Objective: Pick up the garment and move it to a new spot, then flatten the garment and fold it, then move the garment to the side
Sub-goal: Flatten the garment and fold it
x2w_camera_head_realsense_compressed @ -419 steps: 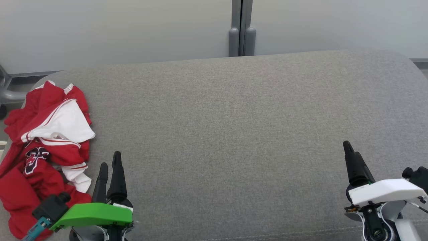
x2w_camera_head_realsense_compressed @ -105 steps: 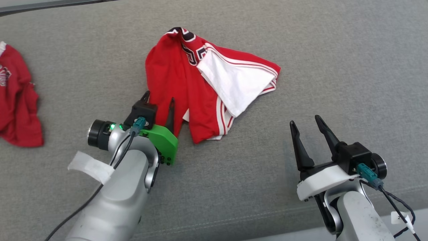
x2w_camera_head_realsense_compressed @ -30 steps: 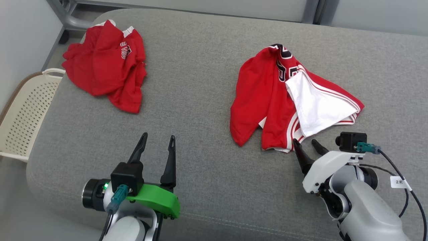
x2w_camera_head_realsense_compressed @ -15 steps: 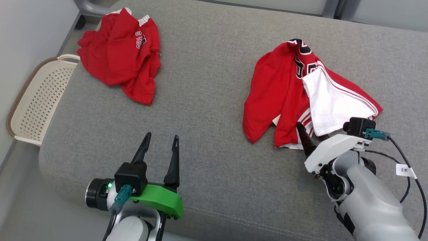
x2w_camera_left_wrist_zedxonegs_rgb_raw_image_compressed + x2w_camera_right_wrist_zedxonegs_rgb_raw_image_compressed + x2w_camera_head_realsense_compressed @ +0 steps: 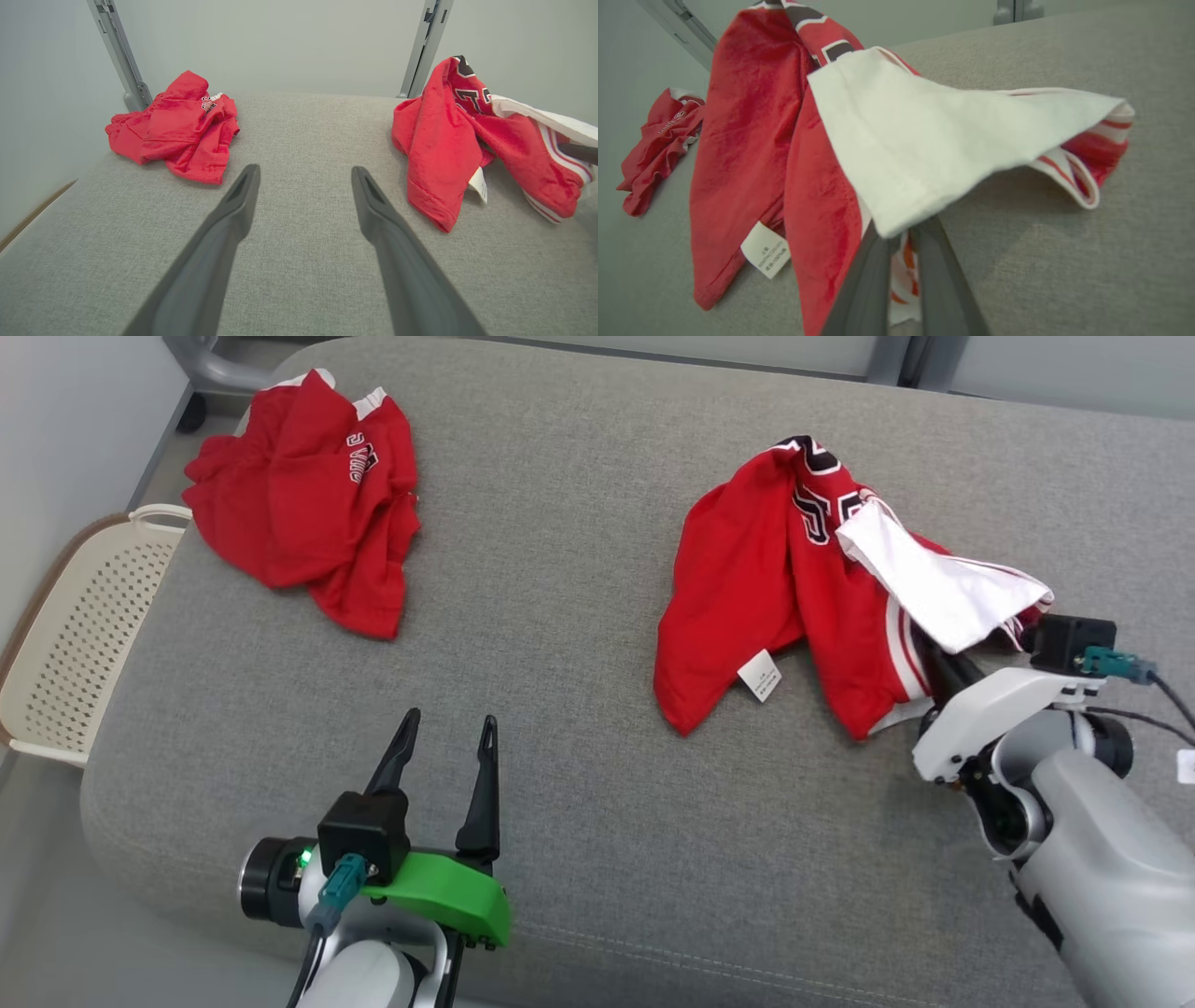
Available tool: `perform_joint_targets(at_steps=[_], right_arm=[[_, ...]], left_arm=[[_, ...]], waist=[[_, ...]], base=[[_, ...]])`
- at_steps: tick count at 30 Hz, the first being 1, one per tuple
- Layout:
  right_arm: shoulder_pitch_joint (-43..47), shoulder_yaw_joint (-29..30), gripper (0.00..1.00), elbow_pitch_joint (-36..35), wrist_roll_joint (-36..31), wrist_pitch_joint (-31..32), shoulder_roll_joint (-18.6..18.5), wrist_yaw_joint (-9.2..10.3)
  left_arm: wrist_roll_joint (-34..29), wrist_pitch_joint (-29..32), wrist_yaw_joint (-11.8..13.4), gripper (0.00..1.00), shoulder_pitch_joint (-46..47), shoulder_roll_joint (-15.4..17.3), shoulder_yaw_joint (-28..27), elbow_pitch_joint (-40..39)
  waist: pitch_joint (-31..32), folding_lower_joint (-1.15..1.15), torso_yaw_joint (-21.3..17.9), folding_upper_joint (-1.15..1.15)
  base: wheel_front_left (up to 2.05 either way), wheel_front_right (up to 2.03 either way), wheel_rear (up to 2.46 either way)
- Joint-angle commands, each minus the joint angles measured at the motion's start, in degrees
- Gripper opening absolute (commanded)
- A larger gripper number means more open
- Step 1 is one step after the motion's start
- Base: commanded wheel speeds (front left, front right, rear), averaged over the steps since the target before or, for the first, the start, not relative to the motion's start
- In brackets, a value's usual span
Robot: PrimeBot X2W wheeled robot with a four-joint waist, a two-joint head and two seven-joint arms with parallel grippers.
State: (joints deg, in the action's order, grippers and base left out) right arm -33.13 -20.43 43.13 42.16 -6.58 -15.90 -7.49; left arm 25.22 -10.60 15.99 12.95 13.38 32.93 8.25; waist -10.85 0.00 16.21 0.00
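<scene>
The garment (image 5: 747, 579) is a red jersey with white panels and black numerals, crumpled at the right of the grey cushion (image 5: 560, 644). My right gripper (image 5: 938, 658) is shut on its near white-and-red hem. In the right wrist view the two fingers (image 5: 873, 275) meet under the white flap of the garment (image 5: 924, 140), their tips hidden by cloth. A white label (image 5: 761, 674) shows on the red part. My left gripper (image 5: 446, 728) stands open near the front edge, well left of the garment (image 5: 434, 154), with nothing between its fingers (image 5: 233, 210).
A second crumpled red garment (image 5: 299, 504) lies at the cushion's far left corner. A cream perforated basket (image 5: 65, 625) stands on the floor beyond the left edge. Grey posts and a pale wall stand behind the cushion.
My right gripper went from open at the hem to shut on it and came down, shifting that edge and turning the label out. The left gripper stayed where it was.
</scene>
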Motion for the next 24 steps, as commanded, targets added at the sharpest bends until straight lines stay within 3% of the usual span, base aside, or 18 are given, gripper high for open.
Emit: perform_joint_targets(at_steps=[1,8,14,20,24], right_arm=[[-0.4,-0.1,0.00,-0.9,0.1,0.4,-1.4,0.00],[-1.2,-0.8,0.00,-5.5,-1.0,7.3,-11.3,0.00],[-0.3,-1.2,0.00,-13.0,5.0,18.8,-19.4,0.01],[2.5,1.7,0.00,-24.1,7.2,23.5,-24.2,0.00],[4.5,3.5,0.00,-30.8,8.2,26.4,-25.5,0.00]], left_arm=[[0.2,-0.1,0.2,1.00,0.1,0.0,-0.1,0.2],[0.2,0.1,0.3,1.00,0.2,-0.1,0.6,-0.3],[0.1,0.2,0.1,1.00,0.9,0.2,0.9,-0.9],[0.5,0.4,0.8,1.00,-0.8,0.9,0.6,-1.2],[0.6,0.6,1.1,1.00,-1.2,1.4,0.6,-1.5]], waist=[[0.4,0.00,-0.8,0.00],[0.5,0.00,-2.3,0.00],[-0.2,0.00,-1.9,0.00],[0.8,0.00,-3.1,0.00],[1.6,0.00,-4.3,0.00]], base=[[0.00,0.00,0.00],[0.00,0.00,0.00],[0.00,0.00,0.00],[0.00,0.00,0.00],[0.00,0.00,0.00]])
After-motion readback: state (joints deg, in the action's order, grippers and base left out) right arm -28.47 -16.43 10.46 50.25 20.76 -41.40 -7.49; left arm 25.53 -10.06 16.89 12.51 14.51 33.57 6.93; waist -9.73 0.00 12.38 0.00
